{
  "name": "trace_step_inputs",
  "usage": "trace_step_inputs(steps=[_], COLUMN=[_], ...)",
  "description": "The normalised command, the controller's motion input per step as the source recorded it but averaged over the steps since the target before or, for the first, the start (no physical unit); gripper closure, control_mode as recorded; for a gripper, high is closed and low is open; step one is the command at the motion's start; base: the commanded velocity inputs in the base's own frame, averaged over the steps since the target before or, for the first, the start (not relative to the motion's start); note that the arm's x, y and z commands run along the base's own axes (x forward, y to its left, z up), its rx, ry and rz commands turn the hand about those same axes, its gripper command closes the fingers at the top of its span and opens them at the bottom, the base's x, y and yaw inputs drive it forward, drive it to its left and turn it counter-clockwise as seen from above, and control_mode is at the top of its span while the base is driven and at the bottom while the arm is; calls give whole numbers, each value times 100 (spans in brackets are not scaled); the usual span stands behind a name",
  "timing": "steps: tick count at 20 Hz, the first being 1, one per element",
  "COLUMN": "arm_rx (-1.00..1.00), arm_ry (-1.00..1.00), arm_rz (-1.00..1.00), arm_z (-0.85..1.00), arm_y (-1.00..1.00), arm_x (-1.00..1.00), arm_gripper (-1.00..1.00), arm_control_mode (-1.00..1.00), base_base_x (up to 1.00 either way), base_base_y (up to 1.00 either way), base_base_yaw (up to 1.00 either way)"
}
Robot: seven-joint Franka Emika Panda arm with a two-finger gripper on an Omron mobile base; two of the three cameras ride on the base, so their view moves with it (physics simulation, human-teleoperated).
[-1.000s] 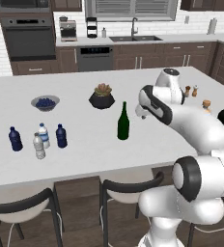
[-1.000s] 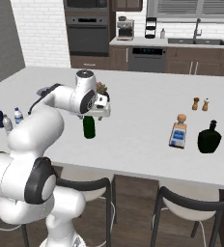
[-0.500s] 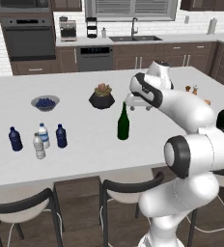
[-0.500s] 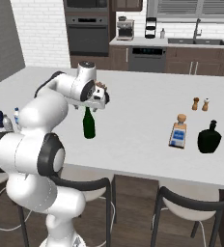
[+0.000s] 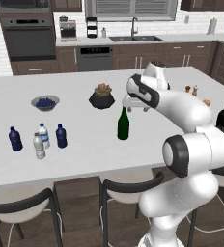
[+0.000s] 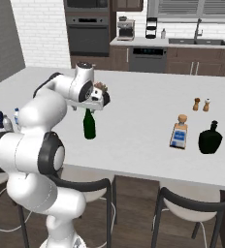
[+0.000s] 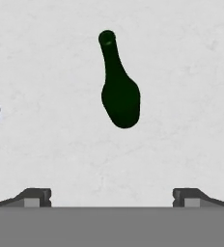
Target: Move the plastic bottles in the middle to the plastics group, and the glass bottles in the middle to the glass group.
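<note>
1. Gripper (image 7: 112,198) spread wide and holding nothing, two dark fingertips (image 7: 34,197) far apart at the bottom of the hand view, looking straight down at the white island counter (image 7: 181,96).
2. Hangs above the counter (image 5: 85,140), just over and a little short of the mouth of the green wine bottle (image 5: 123,124); not touching it.
3. Same green wine bottle (image 6: 89,124) upright in the middle of the counter, seen from above in the hand view (image 7: 119,91) with the neck toward the top of that picture.
4. Near the front left of the counter, four small bottles standing close together: one dark blue (image 5: 15,139), one clear greyish with white cap (image 5: 38,146), one clear with blue label (image 5: 44,136), one more dark blue (image 5: 61,136).
5. At the right side, well apart from the green bottle: squarish clear bottle with tan stopper (image 6: 180,131) and, just beside it, squat black bottle (image 6: 210,138).
6. Farther back on the counter: dark pot with a succulent plant (image 5: 102,97), bowl of blueberries (image 5: 45,102), and two small shakers (image 6: 201,104).
7. Beyond the island: wall oven (image 5: 28,37), sink with tap (image 5: 133,34), coffee machine (image 5: 67,30).
</note>
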Motion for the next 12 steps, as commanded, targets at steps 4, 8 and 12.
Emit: trace_step_inputs(steps=[4,8,12], arm_rx=[-1,0,0], arm_ry=[-5,-13,-9], arm_rz=[0,0,0], arm_z=[-43,-44,-16], arm_y=[0,0,0], arm_x=[2,0,19], arm_gripper=[-100,-100,-100], arm_control_mode=[-100,-100,-100], base_base_x=[0,0,0], base_base_y=[0,0,0], base_base_yaw=[0,0,0])
